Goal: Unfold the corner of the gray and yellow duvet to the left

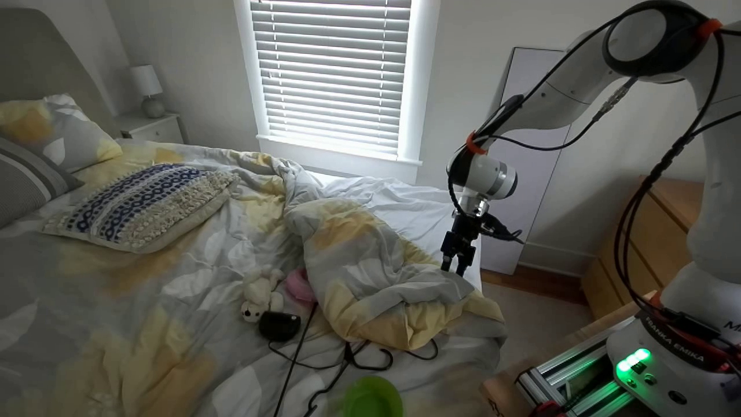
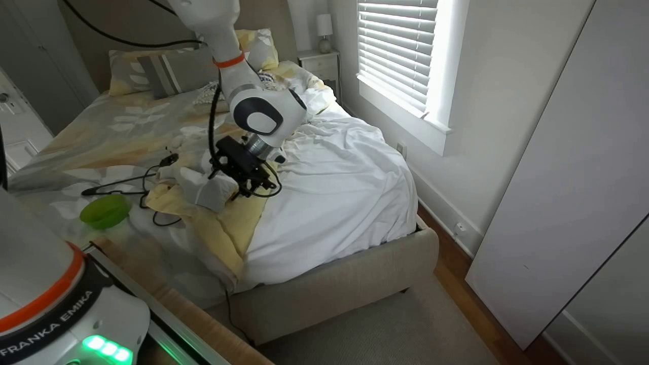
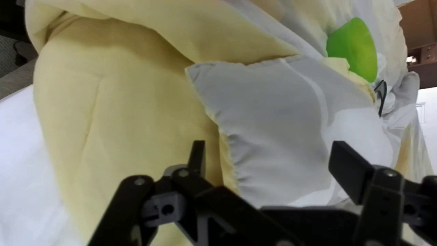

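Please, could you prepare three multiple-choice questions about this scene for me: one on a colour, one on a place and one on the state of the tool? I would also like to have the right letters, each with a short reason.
1. What colour is the sheet beside the duvet?
A) navy
B) green
C) white

2. Where is the green bowl?
A) on the duvet
B) on the nightstand
C) on the window sill

3. How do the jaws of the tool stand?
A) shut on the green bowl
B) open
C) fully shut

Right letters:
1. C, as the uncovered sheet looks white in both exterior views.
2. A, as it sits on the patterned cloth in both exterior views.
3. B, as the wrist view shows the fingers well apart.
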